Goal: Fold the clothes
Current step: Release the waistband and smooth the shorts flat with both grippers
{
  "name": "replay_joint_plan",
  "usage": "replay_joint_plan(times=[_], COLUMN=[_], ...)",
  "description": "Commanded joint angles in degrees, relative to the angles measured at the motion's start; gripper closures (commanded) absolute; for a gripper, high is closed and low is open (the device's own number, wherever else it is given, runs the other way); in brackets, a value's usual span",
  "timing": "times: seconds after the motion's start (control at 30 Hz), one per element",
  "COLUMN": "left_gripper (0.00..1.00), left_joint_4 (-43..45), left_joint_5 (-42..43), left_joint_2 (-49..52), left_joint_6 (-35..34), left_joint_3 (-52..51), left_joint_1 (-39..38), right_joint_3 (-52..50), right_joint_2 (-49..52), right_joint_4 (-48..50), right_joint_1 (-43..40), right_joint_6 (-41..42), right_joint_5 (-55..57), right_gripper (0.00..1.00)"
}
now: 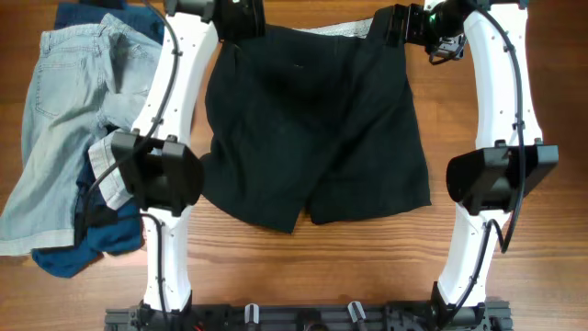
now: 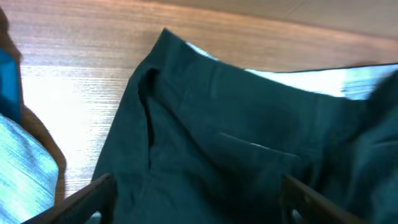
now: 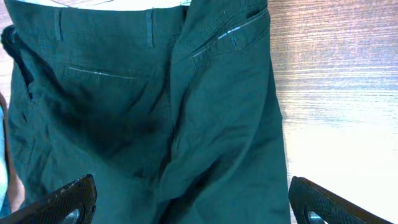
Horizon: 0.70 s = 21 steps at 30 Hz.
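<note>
– One pair of black shorts (image 1: 312, 129), is that all that sits in the middle?
– Yes. It lies spread out flat on the wooden table (image 1: 551, 285), waistband toward the far edge and leg openings toward the arm bases. A strip of pale lining (image 1: 342, 28) shows along the waistband.
– And the other clothes?
– They're over on the left. The light-blue denim (image 1: 55, 129) lies rumpled, and a dark-blue piece (image 1: 78, 257) pokes out from under its near end. The left arm crosses over the gap, so I can't tell if the denim touches the shorts.
– What about the claws?
– The left gripper (image 1: 241, 18) hovers over the waistband's left corner. Its wrist view shows both fingers (image 2: 93, 199) spread wide with cloth below them and nothing pinched. The right gripper (image 1: 404, 26) is above the opposite waistband corner. Its fingers (image 3: 62, 202) are even farther apart and hold nothing. The shorts' pocket slits lie in plain sight beneath it. Neither claw touches the fabric.
</note>
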Motion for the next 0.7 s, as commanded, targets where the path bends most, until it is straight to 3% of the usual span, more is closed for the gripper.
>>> replay_joint_plan(times=[0.0,0.1,0.5,0.67], left_gripper=[0.26,0.36,0.37,0.44], left_joint_4=[-0.42,-1.07,0.50,3.37], left_joint_5=[-2.89,-3.32,-0.04,-0.02], left_joint_2=[6.60,8.48,12.63,14.25], left_joint_6=[1.90,2.10,4.92,5.05], left_joint_3=[0.24,0.24,0.24,0.24], left_joint_1=[0.55,0.50,-0.35,-0.52], right_joint_3=[0.15,0.15,0.15,0.15], right_joint_2=[-1.09,-1.09,-1.09,-1.09], right_joint_4=[-0.35,-0.48,-1.36,-1.33], right_joint_1=[-0.02,-0.02,-0.02,-0.02], right_joint_6=[0.83,0.83,0.22,0.17], right_joint_5=[-1.20,-1.20,-1.16,-0.96], right_gripper=[0.00,0.00,0.01,0.00])
